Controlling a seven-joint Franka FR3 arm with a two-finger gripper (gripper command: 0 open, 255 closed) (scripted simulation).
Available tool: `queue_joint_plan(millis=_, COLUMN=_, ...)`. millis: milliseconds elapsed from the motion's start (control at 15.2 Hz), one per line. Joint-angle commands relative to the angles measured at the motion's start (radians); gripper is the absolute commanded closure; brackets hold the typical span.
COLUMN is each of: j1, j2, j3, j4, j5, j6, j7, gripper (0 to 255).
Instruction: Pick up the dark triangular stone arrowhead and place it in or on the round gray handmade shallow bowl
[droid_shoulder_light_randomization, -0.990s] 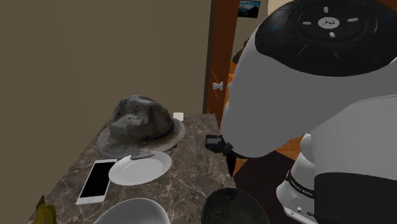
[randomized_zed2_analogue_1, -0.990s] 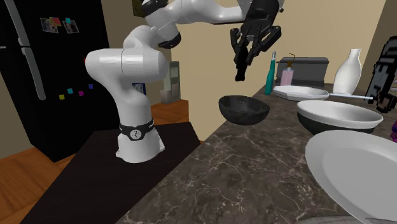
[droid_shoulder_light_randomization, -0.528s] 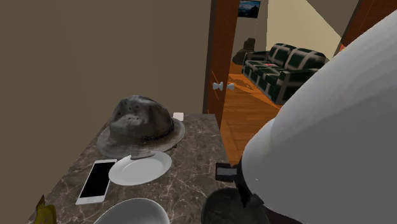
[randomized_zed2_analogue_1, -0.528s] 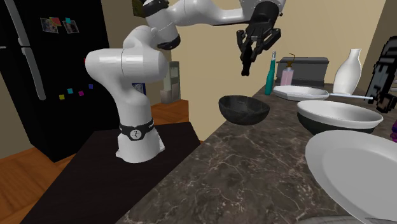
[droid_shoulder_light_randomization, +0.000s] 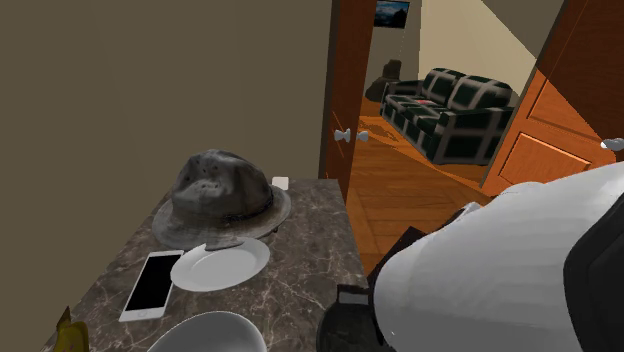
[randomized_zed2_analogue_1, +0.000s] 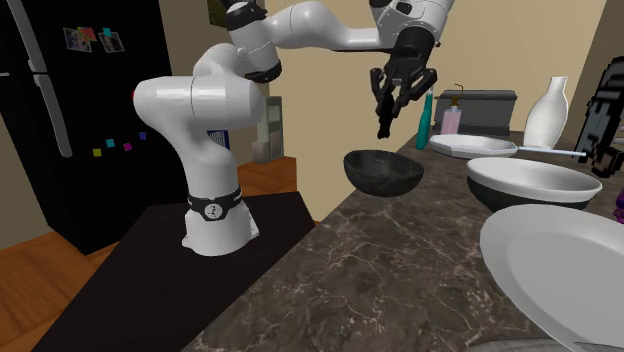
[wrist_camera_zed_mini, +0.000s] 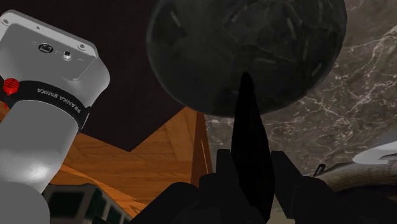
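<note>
A long, dark, pointed arrowhead (wrist_camera_zed_mini: 247, 121) is clasped between my gripper's (wrist_camera_zed_mini: 252, 162) two black fingers, with its tip pointing down at the bowl. The round, shallow bowl (wrist_camera_zed_mini: 248, 51) is dark grey and sits at the side edge of the marble counter, straight under the tip. In the second exterior view, my gripper (randomized_zed2_analogue_1: 386, 104) hangs above the bowl (randomized_zed2_analogue_1: 383, 170), and the arrowhead (randomized_zed2_analogue_1: 382, 126) sticks out below the fingers, well clear of the rim. In the shoulder view, the white arm hides most of the bowl (droid_shoulder_light_randomization: 336, 334).
Farther along the counter lie a grey hat (droid_shoulder_light_randomization: 220, 195), a white plate (droid_shoulder_light_randomization: 220, 265) and a phone (droid_shoulder_light_randomization: 152, 284). Toward the second exterior view's right are a white bowl (randomized_zed2_analogue_1: 545, 185), a large white plate (randomized_zed2_analogue_1: 560, 265), a vase (randomized_zed2_analogue_1: 548, 112) and bottles. The stand (randomized_zed2_analogue_1: 150, 270) lies below the counter edge.
My gripper has moved toward the second exterior view's right and then dropped a little closer to the bowl, still holding the arrowhead. The arm has sunk lower across the shoulder view.
</note>
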Motion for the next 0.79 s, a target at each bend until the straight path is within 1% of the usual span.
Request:
queue_joint_plan(millis=0, j1=0.002, j2=-0.007, j3=0.017, j4=-0.017, j5=0.015, j6=0.017, j7=0.006, gripper=255)
queue_joint_plan(millis=396, j1=0.009, j2=-0.025, j3=0.066, j4=-0.064, j5=0.058, j6=0.064, j7=0.021, gripper=255)
queue_joint_plan(millis=726, j1=0.009, j2=-0.025, j3=0.066, j4=-0.064, j5=0.058, j6=0.064, j7=0.020, gripper=255)
